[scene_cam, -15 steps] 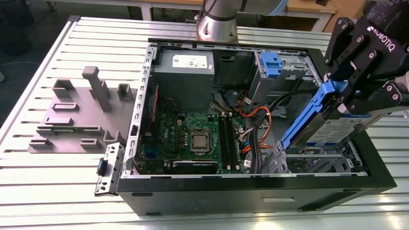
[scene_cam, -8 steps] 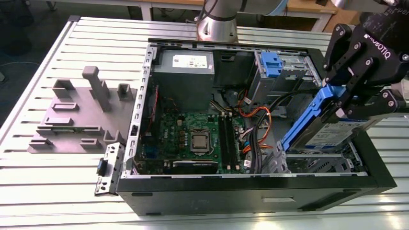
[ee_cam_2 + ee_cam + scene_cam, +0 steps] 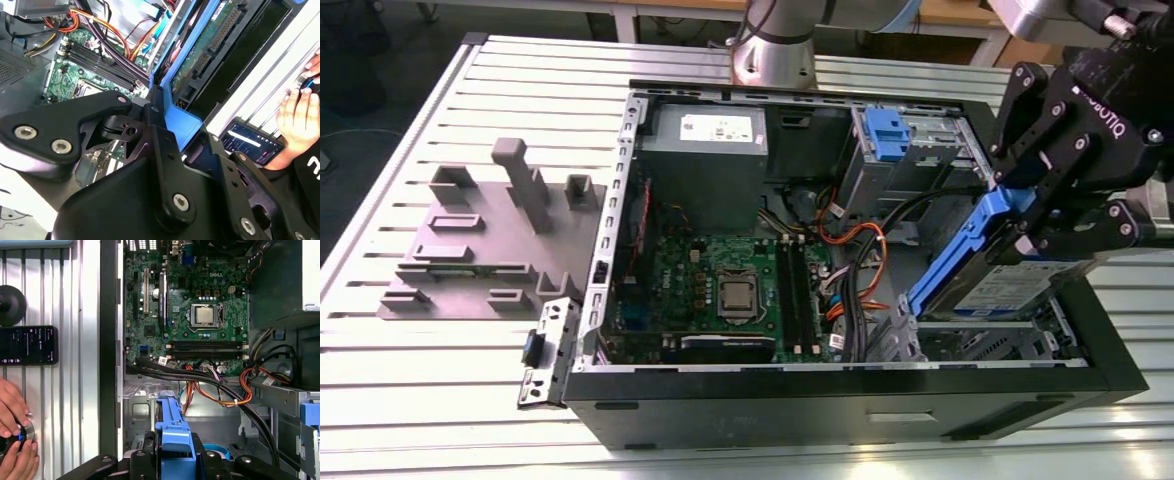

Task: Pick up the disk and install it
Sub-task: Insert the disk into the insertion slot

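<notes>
Gripping the disk by its blue frame, the gripper should keep it square over the right bay (cables crowd close).

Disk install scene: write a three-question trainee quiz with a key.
1. True or false: the gripper holds the disk by its blue carrier frame.
2. The disk is: A) flat on the table, B) tilted over the open computer case, C) on the grey fixture.
3. Fill in: a person's hand rests near a ____ on the table.

Key: 1 true; 2 B; 3 phone.
</notes>
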Robot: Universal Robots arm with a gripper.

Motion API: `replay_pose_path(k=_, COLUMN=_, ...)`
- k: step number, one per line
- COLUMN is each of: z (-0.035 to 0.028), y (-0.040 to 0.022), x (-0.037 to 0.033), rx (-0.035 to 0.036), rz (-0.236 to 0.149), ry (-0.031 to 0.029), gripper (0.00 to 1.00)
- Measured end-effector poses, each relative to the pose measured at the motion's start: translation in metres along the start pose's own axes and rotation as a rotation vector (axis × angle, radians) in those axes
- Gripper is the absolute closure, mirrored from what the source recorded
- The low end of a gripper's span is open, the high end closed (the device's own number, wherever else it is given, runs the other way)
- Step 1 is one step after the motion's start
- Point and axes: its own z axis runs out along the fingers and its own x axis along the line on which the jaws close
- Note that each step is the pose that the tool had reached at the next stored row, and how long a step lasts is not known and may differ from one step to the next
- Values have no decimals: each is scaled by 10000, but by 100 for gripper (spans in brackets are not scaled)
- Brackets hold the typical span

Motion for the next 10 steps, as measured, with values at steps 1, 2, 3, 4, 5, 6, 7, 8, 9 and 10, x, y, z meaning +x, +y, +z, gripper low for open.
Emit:
replay_pose_path(k=1, z=10, y=0, x=2, rx=1, rz=0, ry=0, gripper=64)
replay_pose_path(k=2, z=16, y=-1, x=2, rx=0, rz=0, ry=1, gripper=64)
replay_pose_path(k=3, z=18, y=-1, x=3, rx=0, rz=0, ry=2, gripper=64)
replay_pose_path(k=4, z=18, y=-1, x=3, rx=0, rz=0, ry=2, gripper=64)
replay_pose_path(k=5, z=19, y=-1, x=3, rx=0, rz=0, ry=2, gripper=64)
replay_pose_path(k=6, z=20, y=-1, x=3, rx=0, rz=0, ry=1, gripper=64)
replay_pose_path(k=7, z=20, y=-1, x=3, rx=1, rz=-1, ry=0, gripper=64)
replay_pose_path(k=8, z=20, y=-1, x=3, rx=1, rz=0, ry=0, gripper=64)
replay_pose_path(k=9, z=20, y=-1, x=3, rx=1, rz=0, ry=0, gripper=64)
replay_pose_path(k=10, z=21, y=-1, x=3, rx=1, rz=0, ry=0, gripper=64)
